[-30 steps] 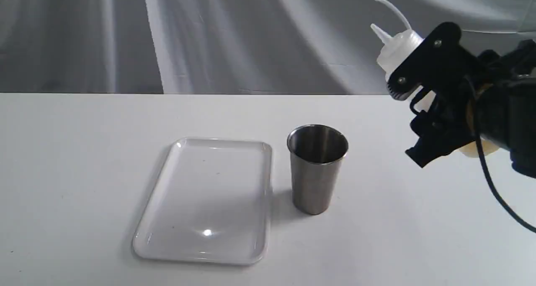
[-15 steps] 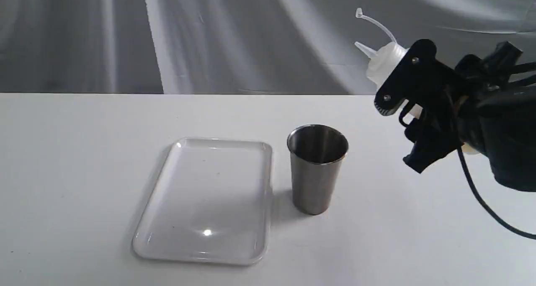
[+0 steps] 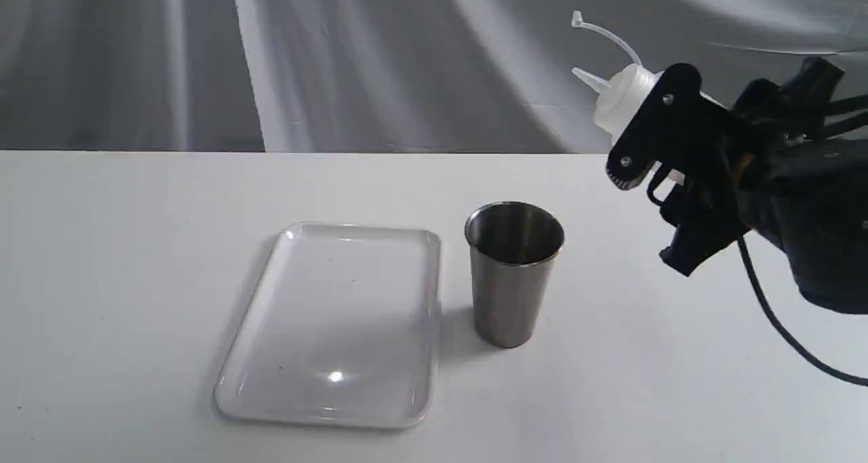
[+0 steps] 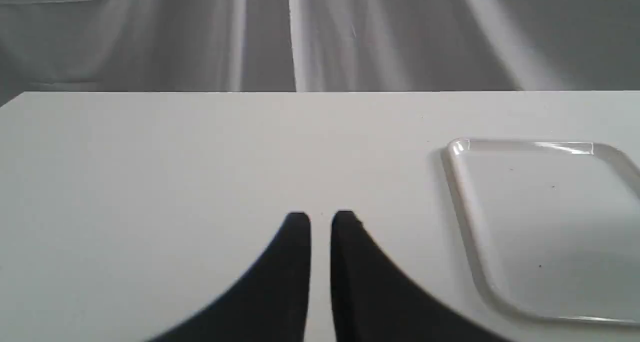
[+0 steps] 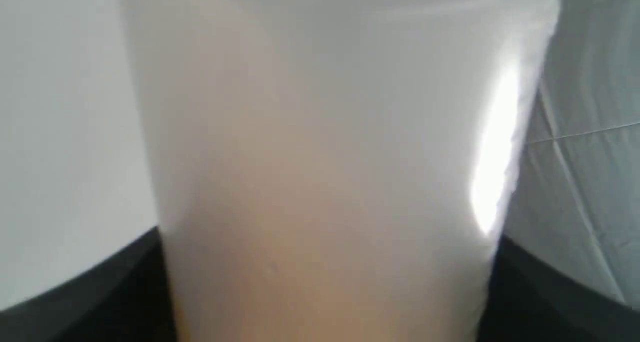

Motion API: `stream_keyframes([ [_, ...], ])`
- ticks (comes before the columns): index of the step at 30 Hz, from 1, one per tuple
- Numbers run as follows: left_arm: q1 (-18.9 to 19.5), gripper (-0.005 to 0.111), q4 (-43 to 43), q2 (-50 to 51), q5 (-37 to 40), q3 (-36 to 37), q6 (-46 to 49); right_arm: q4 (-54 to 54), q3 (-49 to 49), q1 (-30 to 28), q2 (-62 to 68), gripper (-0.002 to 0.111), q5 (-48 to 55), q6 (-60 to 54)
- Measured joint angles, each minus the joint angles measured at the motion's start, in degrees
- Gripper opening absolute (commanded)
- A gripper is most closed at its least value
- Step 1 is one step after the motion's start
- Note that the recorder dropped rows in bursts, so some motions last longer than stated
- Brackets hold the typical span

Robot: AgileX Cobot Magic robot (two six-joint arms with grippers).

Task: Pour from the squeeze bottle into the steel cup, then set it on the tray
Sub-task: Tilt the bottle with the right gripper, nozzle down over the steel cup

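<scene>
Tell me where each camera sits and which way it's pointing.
Exterior view: off the arms, facing across the table toward the curtain; sees tray, cup, and the right pincer holding the tilted bottle.
Left wrist view: low over the table, looking toward the curtain; shows the left pincer, tips nearly together.
Right wrist view: close on the bottle, which fills it; dark pincer fingers at both sides.
Shared: exterior and left wrist views both show the tray.

white table [image 3: 135, 246], two things resting on it
a glossy white tray [image 3: 359, 230] lay flat; the steel cup [image 3: 510, 293] stood upright just beside its right edge, not touching.
</scene>
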Motion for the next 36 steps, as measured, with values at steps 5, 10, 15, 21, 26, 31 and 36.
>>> stream_keyframes([
  [5, 0.0, 0.008, 0.0, 0.0, 0.0, 0.0, 0.0, -0.6, 0.0, 0.0, 3.1, 0.0, 4.9, 0.0],
  [10, 0.0, 0.008, 0.0, 0.0, 0.0, 0.0, 0.0, -0.6, -0.8, -0.1, 6.6, 0.0, 7.0, 0.0],
  [15, 0.0, 0.008, 0.0, 0.0, 0.0, 0.0, 0.0, -0.6, -3.5, 0.4, 8.2, 0.0, 7.1, -4.3],
  [21, 0.0, 0.008, 0.0, 0.0, 0.0, 0.0, 0.0, -0.8, -4.1, 1.4, 8.3, 0.0, 7.0, -13.5],
  [26, 0.0, 0.008, 0.0, 0.0, 0.0, 0.0, 0.0, -0.9, -4.1, 1.9, 8.5, 0.0, 6.8, -19.6],
  [31, 0.0, 0.008, 0.0, 0.0, 0.0, 0.0, 0.0, -0.9, -4.1, 2.7, 8.5, 0.0, 6.8, -24.1],
  [36, 0.0, 0.008, 0.0, 0.0, 0.0, 0.0, 0.0, -0.9, -4.1, 2.8, 8.5, 0.0, 6.8, -28.4],
])
